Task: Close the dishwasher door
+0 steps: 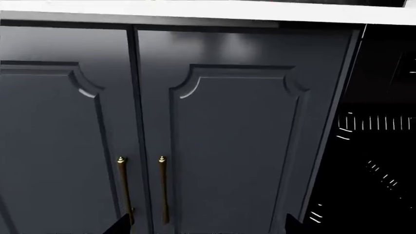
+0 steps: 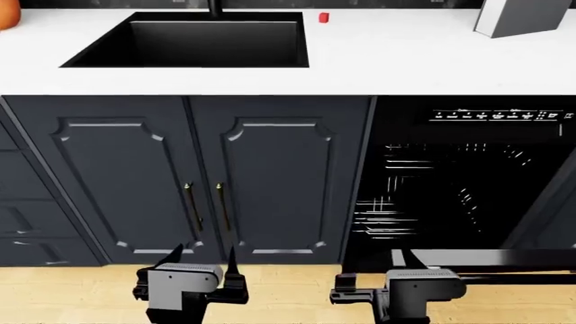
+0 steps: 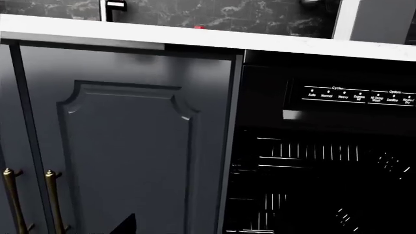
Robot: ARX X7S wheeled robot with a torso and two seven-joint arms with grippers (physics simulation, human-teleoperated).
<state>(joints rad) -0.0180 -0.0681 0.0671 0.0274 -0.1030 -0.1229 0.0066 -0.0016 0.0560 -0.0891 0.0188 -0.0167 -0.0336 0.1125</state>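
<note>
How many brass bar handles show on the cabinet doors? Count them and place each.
2. The left handle is on the left cabinet door's inner edge, the right handle on the right cabinet door's; none seen elsewhere.

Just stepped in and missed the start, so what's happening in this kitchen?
A two-armed robot faces the lower cabinets, its job being to shut the dishwasher. The dishwasher door is dropped open, showing only its silver-grey edge low in the head view, with the wire racks exposed. The right tool hangs just in front of that edge; contact is unclear. The left tool hovers, holding nothing, before the navy cabinet doors. Closing has not started.
</note>
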